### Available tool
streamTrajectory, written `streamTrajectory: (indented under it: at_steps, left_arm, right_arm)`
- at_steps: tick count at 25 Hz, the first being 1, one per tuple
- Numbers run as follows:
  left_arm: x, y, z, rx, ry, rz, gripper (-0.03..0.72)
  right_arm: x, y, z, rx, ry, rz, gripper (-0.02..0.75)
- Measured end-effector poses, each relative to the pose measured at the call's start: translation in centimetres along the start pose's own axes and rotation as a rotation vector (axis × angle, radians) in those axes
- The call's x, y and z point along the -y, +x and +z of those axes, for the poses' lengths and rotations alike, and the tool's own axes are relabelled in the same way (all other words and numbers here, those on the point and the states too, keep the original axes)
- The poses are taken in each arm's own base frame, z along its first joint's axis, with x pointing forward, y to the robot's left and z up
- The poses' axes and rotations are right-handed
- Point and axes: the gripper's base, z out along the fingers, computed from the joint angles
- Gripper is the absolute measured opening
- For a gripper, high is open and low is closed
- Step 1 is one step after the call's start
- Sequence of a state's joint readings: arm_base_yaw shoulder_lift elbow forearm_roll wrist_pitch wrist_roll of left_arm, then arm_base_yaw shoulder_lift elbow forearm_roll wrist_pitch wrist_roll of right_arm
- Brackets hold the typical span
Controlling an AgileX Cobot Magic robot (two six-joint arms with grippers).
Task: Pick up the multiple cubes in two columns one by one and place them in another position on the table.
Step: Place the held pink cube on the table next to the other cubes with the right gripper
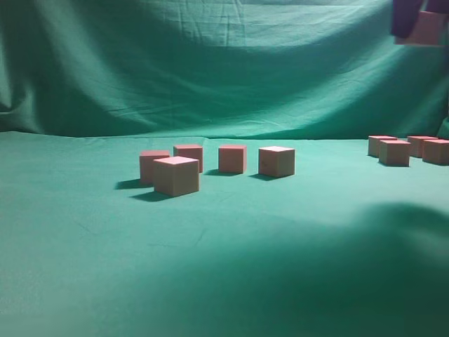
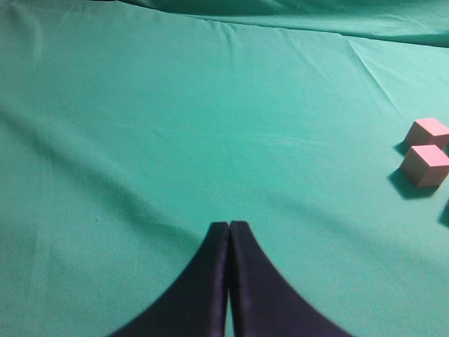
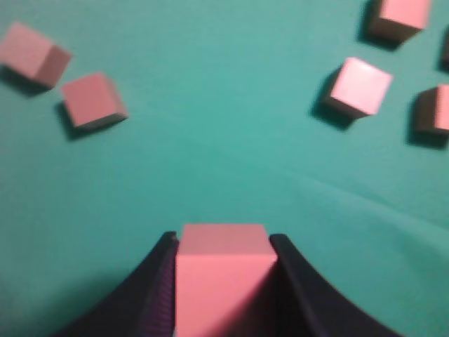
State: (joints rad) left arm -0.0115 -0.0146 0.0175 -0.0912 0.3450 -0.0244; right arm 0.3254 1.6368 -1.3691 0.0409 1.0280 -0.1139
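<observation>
My right claw point(image 3: 223, 281) pinches 1 cube point(image 3: 224, 270) high above the surface point(image 1: 224, 267); I should lower it squarely beside the 4 point(image 1: 407, 149), then release. Left claw point(image 2: 229, 235) is pressed together.

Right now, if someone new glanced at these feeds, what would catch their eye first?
Probably the right claw shut on a cube, held high over the green table at the exterior view's top right corner. Next, the loose group of five cubes at mid-table and a tighter cluster of four on the right. The left claw is shut and empty over bare cloth.
</observation>
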Motion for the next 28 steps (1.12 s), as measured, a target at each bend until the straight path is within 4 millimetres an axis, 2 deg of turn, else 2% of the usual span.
streamTrajectory:
  at_steps: [9,14,19,28]
  left_arm:
    - [0.0,0.0,0.0,0.000,0.000,0.000,0.000]
    - [0.0,0.0,0.0,0.000,0.000,0.000,0.000]
    - [0.0,0.0,0.0,0.000,0.000,0.000,0.000]
    - [0.0,0.0,0.0,0.000,0.000,0.000,0.000]
  right_arm:
    - [-11.6,2.0,2.7,-0.064,-0.203,-0.491,0.268]
    - [-16.2,2.2,5.1,-0.066,-0.218,-0.639,0.268]
    - [-17.8,1.2,8.0,-0.094,-0.197,-0.691,0.268]
    - [-18.5,0.7,11.4,-0.141,-0.191,-0.694,0.268]
